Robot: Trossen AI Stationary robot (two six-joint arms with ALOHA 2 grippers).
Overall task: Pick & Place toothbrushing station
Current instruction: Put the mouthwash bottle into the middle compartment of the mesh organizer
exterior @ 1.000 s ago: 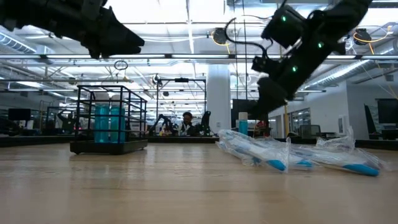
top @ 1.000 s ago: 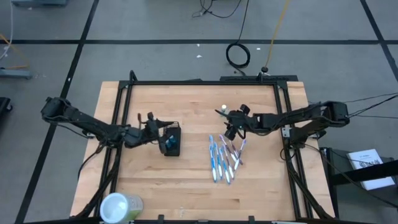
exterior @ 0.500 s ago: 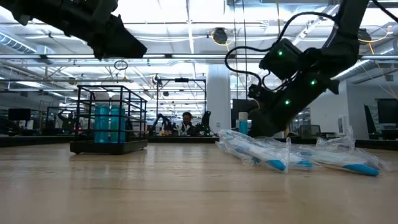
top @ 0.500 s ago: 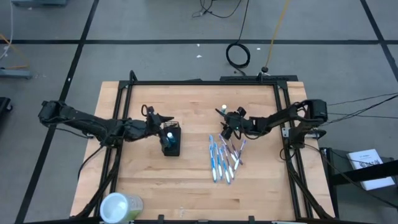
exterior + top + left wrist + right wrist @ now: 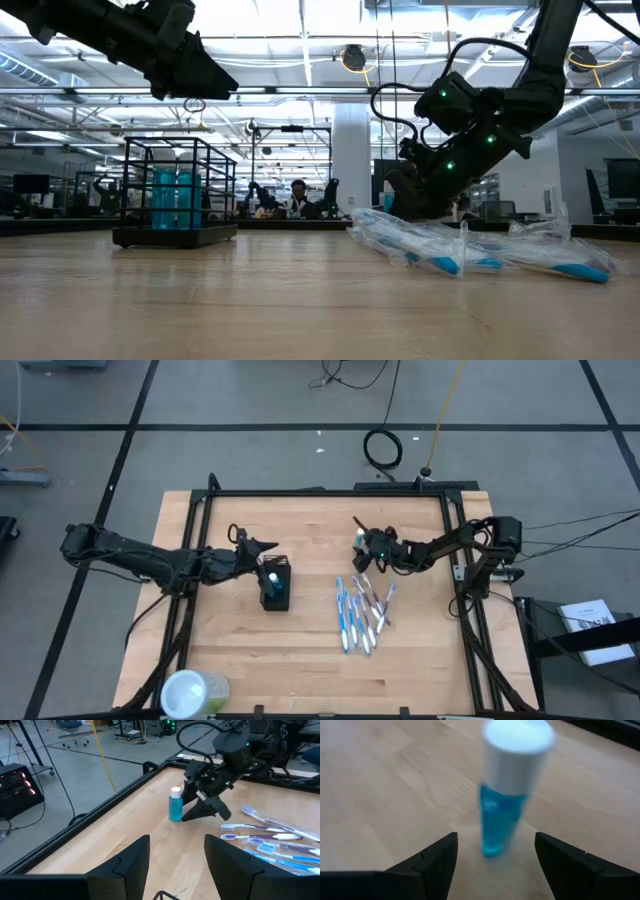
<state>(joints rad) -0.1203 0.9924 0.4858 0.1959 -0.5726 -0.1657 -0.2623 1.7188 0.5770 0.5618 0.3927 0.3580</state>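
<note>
Right claw (image 5: pixel 495 855) spread wide, empty, a small blue bottle (image 5: pixel 507 790) upright just ahead between its fingers; left claw (image 5: pixel 175 857) parted, empty, above the black mesh holder (image 5: pixel 275 587); toothbrushes (image 5: pixel 362 610) beside the right claw.

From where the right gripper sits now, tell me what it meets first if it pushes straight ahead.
The right gripper, jaws open, would probably meet the small blue bottle first; it stands upright right ahead, between the fingers' line.

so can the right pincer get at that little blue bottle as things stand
Probably yes. The right pincer is open and lined up on the upright blue bottle, which stands alone on bare table ahead of its fingers. Nothing sits between them; the toothbrushes lie off to one side.
</note>
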